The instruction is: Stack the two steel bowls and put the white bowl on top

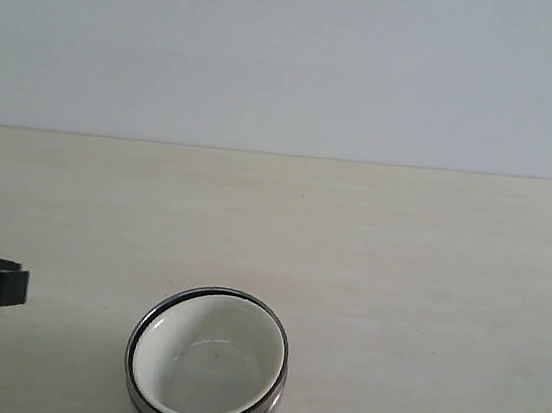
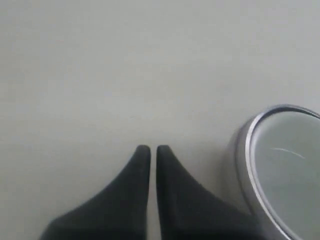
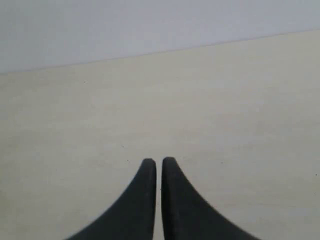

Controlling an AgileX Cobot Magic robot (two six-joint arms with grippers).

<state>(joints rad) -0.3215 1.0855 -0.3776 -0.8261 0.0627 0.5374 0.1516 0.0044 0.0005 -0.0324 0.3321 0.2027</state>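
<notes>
**Both grippers empty, white bowl sitting inside the steel**

The left gripper (image 2: 149, 148) is keeping its two black fingers pressed almost together, with only a thin slit between the tips, and is gripping nothing. It is hovering over the bare table (image 1: 427, 286), just beside the bowls. The right gripper (image 3: 158, 161) is showing the same near-closed pose and is also holding nothing. The white bowl (image 1: 206, 364) is sitting upright at the bottom centre of the exterior view, nested inside the steel bowls (image 1: 270, 399), whose shiny rim is ringing it closely.
</notes>
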